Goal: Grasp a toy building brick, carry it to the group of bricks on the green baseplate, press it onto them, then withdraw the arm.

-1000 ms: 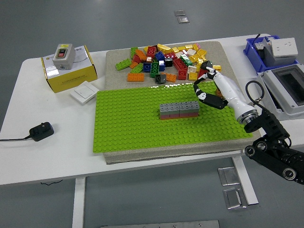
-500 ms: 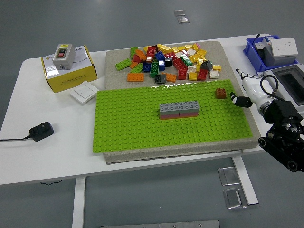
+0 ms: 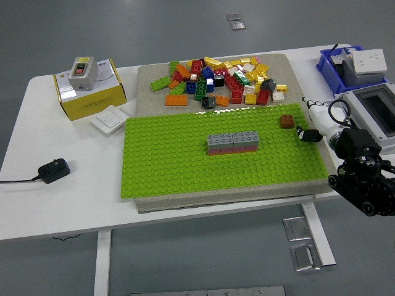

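**A:** Since a second ago your right hand (image 3: 308, 123) has pulled away from the far right part of the green baseplate (image 3: 166, 166) to its right edge, and a brown brick (image 3: 287, 121) now sits alone on the plate near the far right corner. Between the last two pictures the hand has barely shifted.

**B:** So is the brick on the group?

**A:** No. The group of bricks (image 3: 232, 143), a grey row over a red one, stands at the plate's middle, well apart from the brown brick. I'd judge it was dropped or set down short, so the pressing step is not done.

**B:** What is the hand holding?

**A:** Nothing I can see. The brown brick lies just beside the dark fingertips (image 3: 307, 134), not between them. Whether those fingers are curled or loose I can't tell; they're too small in this view.

**B:** And around it?

**A:** The loose brick pile (image 3: 219, 80) lies on the mat beyond the plate. On the bench's left are a yellow box (image 3: 89, 92), a white wall switch (image 3: 110, 119) and a black plug (image 3: 54, 169); a blue bin (image 3: 336, 68) sits far right. Your left arm isn't in view.

**B:** Anything in the way?

**A:** The studs between brick and group are bare. You'd need to regrasp first.
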`<state>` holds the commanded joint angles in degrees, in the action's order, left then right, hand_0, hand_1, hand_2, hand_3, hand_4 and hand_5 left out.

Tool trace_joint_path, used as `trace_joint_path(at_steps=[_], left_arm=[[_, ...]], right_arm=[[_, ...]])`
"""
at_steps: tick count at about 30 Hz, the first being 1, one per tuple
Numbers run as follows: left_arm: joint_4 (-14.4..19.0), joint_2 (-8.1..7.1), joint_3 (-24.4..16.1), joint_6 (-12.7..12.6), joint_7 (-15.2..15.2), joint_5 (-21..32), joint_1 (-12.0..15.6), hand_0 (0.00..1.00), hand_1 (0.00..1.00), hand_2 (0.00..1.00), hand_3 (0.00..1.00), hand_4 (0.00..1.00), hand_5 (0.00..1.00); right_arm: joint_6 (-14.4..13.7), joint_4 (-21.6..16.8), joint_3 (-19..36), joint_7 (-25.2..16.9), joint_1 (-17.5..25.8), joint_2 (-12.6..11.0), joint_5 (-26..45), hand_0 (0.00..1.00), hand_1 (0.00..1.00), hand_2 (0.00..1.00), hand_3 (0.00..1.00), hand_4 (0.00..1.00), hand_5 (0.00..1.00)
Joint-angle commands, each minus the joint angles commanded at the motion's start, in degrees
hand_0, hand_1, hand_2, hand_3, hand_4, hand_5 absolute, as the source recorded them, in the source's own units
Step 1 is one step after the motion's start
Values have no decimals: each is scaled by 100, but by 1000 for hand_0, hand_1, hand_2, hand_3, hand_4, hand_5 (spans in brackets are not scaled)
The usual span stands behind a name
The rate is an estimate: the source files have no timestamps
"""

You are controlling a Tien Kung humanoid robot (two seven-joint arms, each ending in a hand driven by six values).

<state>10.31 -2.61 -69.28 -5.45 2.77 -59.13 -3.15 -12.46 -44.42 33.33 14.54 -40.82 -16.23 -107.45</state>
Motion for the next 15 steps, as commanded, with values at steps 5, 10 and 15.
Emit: trace_joint_path(at_steps=[5,10,15], left_arm=[[0,4,25,6,-6,6,-14,662,662,572,601,193,658],[0,-15,81,11,-41,105,15,662,661,572,601,193,659],[0,-29,10,10,-19,66,47,662,661,572,601,193,659]], right_arm=[[-22,155,-171,-138,-124,99,205,879,974,998,998,570,385],[20,350,-344,-263,-205,158,410,880,972,998,998,565,381],[26,386,-390,-318,-238,180,515,880,972,998,998,565,381]])
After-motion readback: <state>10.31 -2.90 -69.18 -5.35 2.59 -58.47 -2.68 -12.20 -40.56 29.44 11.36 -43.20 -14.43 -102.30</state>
